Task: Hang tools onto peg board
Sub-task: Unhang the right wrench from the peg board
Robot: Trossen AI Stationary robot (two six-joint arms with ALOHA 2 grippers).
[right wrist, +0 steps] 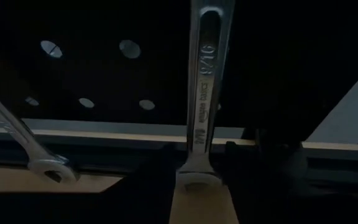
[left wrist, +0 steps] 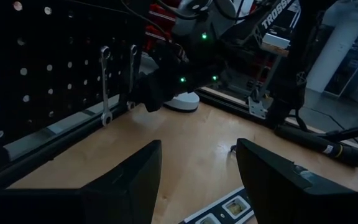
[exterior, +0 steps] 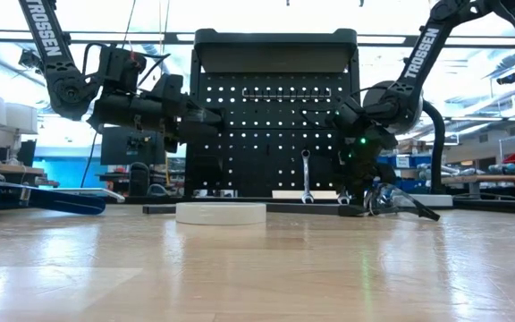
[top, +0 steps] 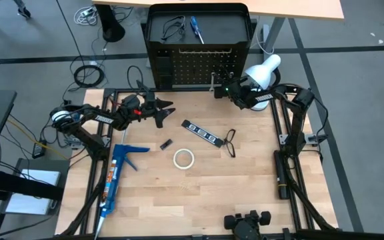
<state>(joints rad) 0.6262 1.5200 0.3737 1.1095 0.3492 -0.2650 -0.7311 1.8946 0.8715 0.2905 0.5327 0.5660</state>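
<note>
You have a pale wooden table (top: 199,193) to work on, with a cluttered lab beyond it. Nearest the lower edge of the high view a blue caulking gun (top: 115,177) lies at lower left, not part of this job. Toward the middle sit the white tape ring (top: 183,158), a small black piece (top: 167,144), the black strip with white marks (top: 200,132) and a pair of black-framed glasses, all still flat on the wood. The left gripper (top: 167,111) hovers left of centre with its fingers spread and nothing between them.

Farther back, at the top centre, stands the peg board (top: 185,67). Two wrenches already hang on its face: one wrench (right wrist: 48,163) swings free, and the right gripper (right wrist: 202,177) sits at the foot of the second wrench (right wrist: 202,93), fingers either side of its ring end, closing in; you cannot tell if they are pinching it. Behind the board, a screwdriver (top: 196,29) and another pair of glasses lie on its top shelf. By my reckoning you are under halfway, with four items left on the table.
</note>
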